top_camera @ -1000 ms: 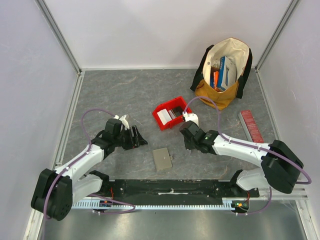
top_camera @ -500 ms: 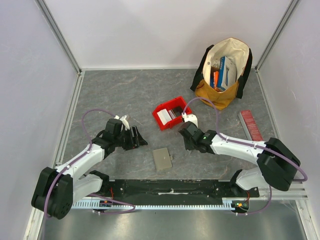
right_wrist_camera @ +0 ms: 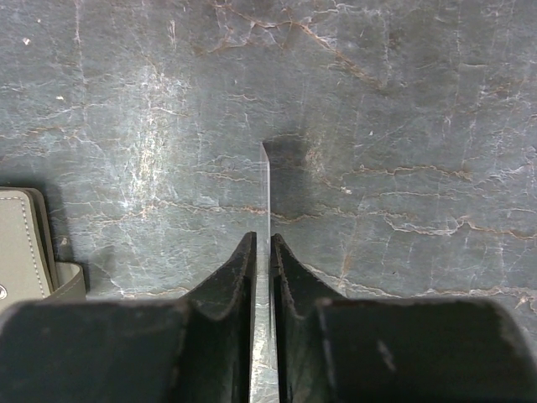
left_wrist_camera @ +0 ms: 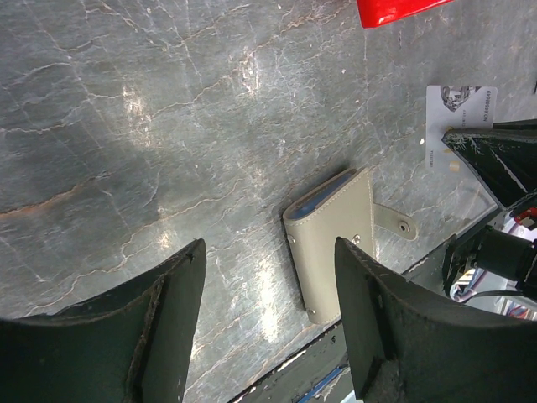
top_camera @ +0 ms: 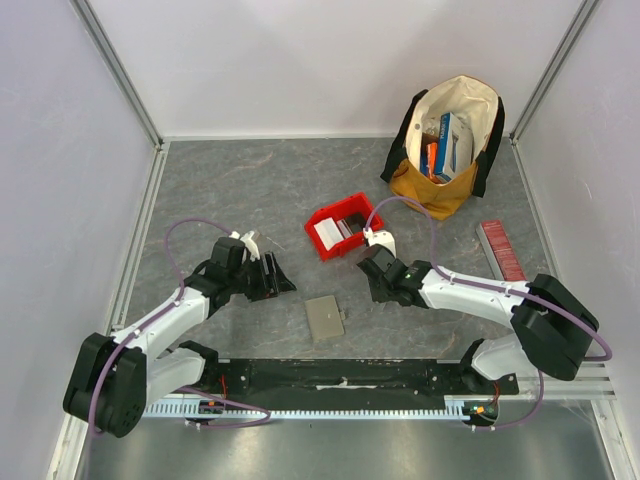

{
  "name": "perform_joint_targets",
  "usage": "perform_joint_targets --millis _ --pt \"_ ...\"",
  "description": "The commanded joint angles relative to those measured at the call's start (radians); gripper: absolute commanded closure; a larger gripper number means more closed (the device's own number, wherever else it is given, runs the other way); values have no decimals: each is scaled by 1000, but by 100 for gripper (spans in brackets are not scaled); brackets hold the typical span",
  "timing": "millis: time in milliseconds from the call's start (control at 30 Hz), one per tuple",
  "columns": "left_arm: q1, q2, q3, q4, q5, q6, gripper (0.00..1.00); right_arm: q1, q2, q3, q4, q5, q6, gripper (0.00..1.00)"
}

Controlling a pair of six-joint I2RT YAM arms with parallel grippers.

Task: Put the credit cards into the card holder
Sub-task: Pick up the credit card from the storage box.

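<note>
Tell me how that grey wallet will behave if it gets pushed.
The wallet lies flat and closed, so it'll probably slide, not roll. It looks thin, likely light. Its loose snap tab might flop or catch.

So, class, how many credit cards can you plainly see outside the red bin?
1: a white credit card, held edge-on in the right gripper, near the card holder. More may be hidden in the red bin or inside the holder.

Bare tabletop (top_camera: 230, 180) at left, red bin (top_camera: 335, 252) blocking centre (card holder (top_camera: 324, 317) lies nearer)
</note>
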State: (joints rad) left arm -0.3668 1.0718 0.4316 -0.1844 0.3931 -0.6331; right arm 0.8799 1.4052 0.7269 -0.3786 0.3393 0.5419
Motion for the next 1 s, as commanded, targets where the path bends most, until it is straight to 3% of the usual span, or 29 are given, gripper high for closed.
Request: perform_joint_targets --millis 0,533,800,967 --pt "0 1 27 25 20 39 32 2 -25 11 0 26 3 81" --pt "-1 27 29 39 39 39 32 1 -31 17 18 23 13 76" --pt "-1 27 30 39 41 39 32 1 -25 26 18 23 13 85" --pt "0 30 30 40 41 39 32 1 -25 32 20 24 10 80"
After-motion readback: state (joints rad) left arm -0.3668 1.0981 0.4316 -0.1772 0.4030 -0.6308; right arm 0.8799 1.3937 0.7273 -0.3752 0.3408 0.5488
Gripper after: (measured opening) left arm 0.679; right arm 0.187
